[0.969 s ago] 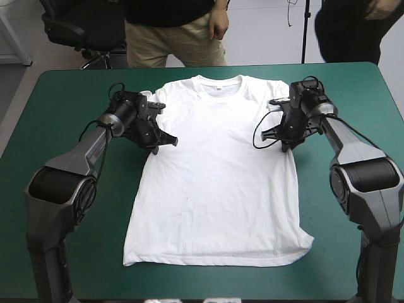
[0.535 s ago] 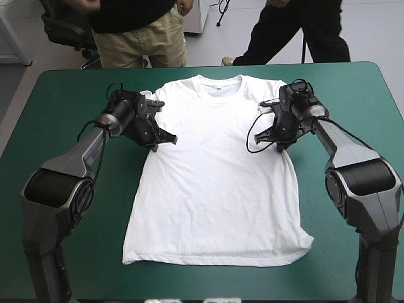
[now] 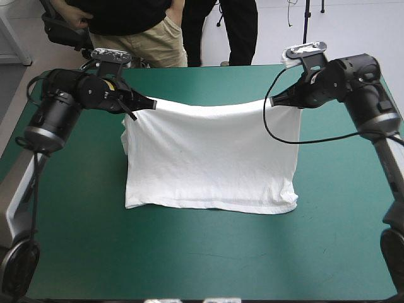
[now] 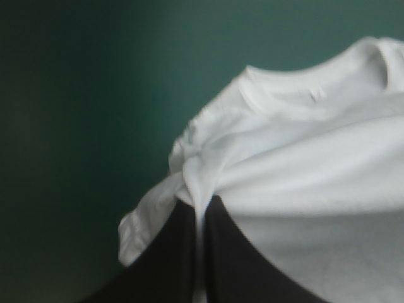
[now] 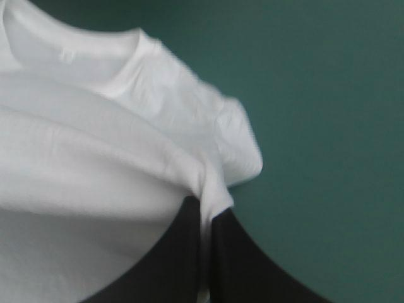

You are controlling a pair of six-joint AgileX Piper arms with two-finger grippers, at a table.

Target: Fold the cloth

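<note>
The left tool (image 3: 150, 104) and the right tool (image 3: 273, 101) each clamp one side of the T-shirt (image 3: 211, 158), which hangs above the worktop (image 3: 202, 252); its hem lies on it.

surface: teal-green covered rectangular table (image 3: 208, 252) with rounded corners, filling centre | floor: pale grey smooth floor (image 3: 353, 25) beyond far edge, 12 to 2 o'clock | seat: black padded office chair (image 3: 58, 35), 11 o'clock | stand: thin black metal pole (image 3: 307, 19), 1 o'clock
</note>
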